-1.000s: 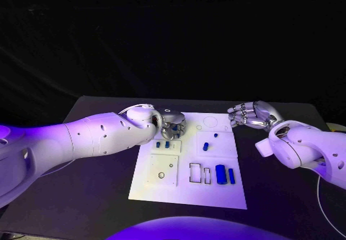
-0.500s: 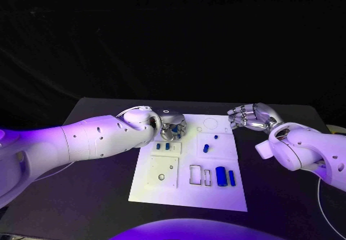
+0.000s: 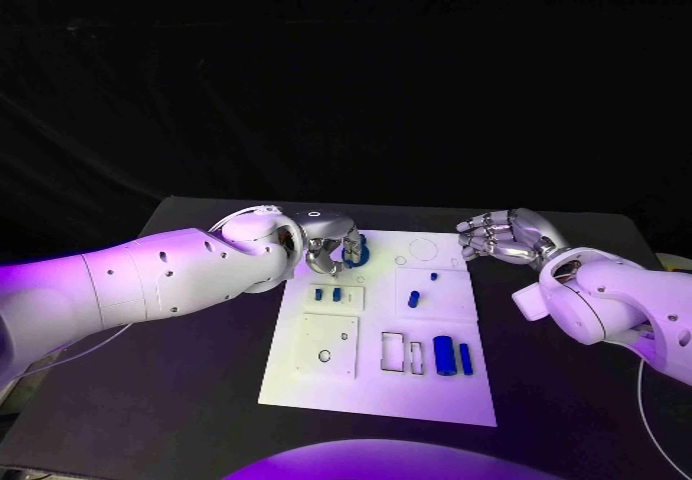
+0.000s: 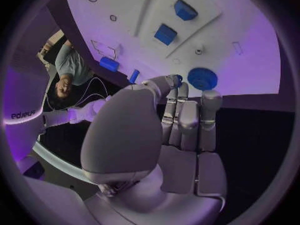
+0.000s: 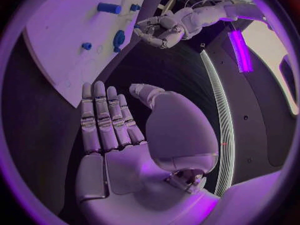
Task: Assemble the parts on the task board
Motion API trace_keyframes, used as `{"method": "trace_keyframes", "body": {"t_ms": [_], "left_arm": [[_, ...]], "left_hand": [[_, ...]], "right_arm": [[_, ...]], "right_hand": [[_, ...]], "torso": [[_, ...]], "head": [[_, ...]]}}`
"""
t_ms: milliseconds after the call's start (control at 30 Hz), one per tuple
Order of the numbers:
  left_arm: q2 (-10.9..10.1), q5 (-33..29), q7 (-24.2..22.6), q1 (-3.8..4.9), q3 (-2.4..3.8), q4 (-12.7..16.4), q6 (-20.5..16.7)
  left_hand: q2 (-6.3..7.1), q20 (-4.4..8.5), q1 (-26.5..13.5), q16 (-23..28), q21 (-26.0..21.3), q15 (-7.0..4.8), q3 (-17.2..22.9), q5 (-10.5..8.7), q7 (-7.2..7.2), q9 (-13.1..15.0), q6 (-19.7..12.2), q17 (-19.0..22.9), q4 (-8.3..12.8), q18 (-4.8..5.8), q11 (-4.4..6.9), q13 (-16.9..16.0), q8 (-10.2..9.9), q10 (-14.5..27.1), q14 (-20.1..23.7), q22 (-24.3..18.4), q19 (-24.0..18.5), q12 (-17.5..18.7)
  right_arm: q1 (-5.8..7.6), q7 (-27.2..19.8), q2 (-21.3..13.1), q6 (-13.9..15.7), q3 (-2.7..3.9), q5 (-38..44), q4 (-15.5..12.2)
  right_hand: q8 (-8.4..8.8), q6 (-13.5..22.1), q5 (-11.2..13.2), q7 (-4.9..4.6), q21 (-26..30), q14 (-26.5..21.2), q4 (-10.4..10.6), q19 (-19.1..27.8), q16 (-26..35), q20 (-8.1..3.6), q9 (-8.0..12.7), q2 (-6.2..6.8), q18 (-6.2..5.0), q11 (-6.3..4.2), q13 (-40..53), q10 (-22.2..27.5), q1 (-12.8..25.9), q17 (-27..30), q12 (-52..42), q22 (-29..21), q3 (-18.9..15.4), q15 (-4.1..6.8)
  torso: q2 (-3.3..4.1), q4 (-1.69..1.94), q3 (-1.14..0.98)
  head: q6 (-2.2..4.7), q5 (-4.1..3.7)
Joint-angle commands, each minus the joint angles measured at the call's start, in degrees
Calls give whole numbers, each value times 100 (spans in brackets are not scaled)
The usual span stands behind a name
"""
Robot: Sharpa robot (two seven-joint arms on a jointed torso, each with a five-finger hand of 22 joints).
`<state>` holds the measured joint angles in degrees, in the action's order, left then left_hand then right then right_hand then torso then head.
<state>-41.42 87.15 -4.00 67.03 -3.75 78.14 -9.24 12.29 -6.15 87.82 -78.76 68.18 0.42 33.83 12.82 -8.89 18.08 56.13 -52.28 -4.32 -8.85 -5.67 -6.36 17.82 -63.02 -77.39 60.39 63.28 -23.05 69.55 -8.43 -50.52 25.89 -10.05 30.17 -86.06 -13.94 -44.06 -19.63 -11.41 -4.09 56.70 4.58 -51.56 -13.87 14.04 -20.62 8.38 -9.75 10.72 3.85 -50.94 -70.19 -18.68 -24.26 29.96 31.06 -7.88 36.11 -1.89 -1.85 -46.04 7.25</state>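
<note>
The white task board [image 3: 378,395] lies mid-table. Near its far left corner hovers my left hand [image 3: 329,246], fingers curled down with the thumb against them. A round blue disc [image 4: 201,78] lies flat on the board at its fingertips [image 4: 211,96]; no grip on it shows. Two small blue parts [image 3: 327,294] stand in a left recess. Mid-board stand a short one [image 3: 414,297] and a tiny one [image 3: 433,273]. A blue block [image 3: 443,355] and a thin bar [image 3: 464,356] lie at the near right. My right hand [image 3: 505,235] hovers off the board's far right corner, fingers apart, empty.
A square white inset [image 3: 327,345] with a small hole sits at the board's near left. Two empty rectangular slots [image 3: 400,352] lie beside the blue block. A circle outline [image 3: 423,245] marks the far edge. Black table [image 3: 173,380] surrounds the board.
My left hand and forearm have drawn slightly back toward the board's far left corner. The right hand has barely moved.
</note>
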Motion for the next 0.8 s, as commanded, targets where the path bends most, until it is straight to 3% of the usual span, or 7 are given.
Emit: {"method": "trace_keyframes", "body": {"t_ms": [33, 467, 800], "left_arm": [[-60, -109, 17, 3, 12, 20, 34], [-144, -155, 90, -33, -3, -128, 284], [-103, -173, 111, -74, -25, -232, 390]], "left_hand": [[1, -21, -42, -22, 17, 12, -6, 8, 10, -7, 39, 6, 12, 84, 101, -144, -26, -124, -28, 6, 35, 35], [7, -24, -74, -12, -4, 12, -13, 7, 13, -10, 46, 35, 7, 77, 103, -148, -33, -126, -20, -19, 8, 57], [7, -24, -74, -12, -4, 12, -13, 7, 13, -10, 46, 35, 7, 77, 103, -148, -33, -126, -20, -19, 8, 57]], "right_arm": [[-4, -62, -6, -76, 1, 51, -10], [-4, -62, -10, -72, 1, 51, -16], [-4, -62, -11, -70, 1, 51, -19]], "right_hand": [[-14, -45, -32, -317, 9, 36, -7, 4, 32, 25, 7, -17, -59, 9, -6, 17, 40, 6, -31, -5, -13, -18], [-14, -45, -32, -317, 9, 36, -7, 4, 32, 25, 7, -17, -59, 9, -6, 17, 40, 6, -31, -5, -13, -18], [-14, -45, -32, -317, 9, 36, -7, 4, 32, 25, 7, -17, -59, 9, -6, 17, 40, 6, -31, -5, -13, -18]], "torso": [[8, -2, 1], [12, -11, 8], [15, -18, 0]], "head": [[-4, 12], [-29, 34], [-49, 35]]}}
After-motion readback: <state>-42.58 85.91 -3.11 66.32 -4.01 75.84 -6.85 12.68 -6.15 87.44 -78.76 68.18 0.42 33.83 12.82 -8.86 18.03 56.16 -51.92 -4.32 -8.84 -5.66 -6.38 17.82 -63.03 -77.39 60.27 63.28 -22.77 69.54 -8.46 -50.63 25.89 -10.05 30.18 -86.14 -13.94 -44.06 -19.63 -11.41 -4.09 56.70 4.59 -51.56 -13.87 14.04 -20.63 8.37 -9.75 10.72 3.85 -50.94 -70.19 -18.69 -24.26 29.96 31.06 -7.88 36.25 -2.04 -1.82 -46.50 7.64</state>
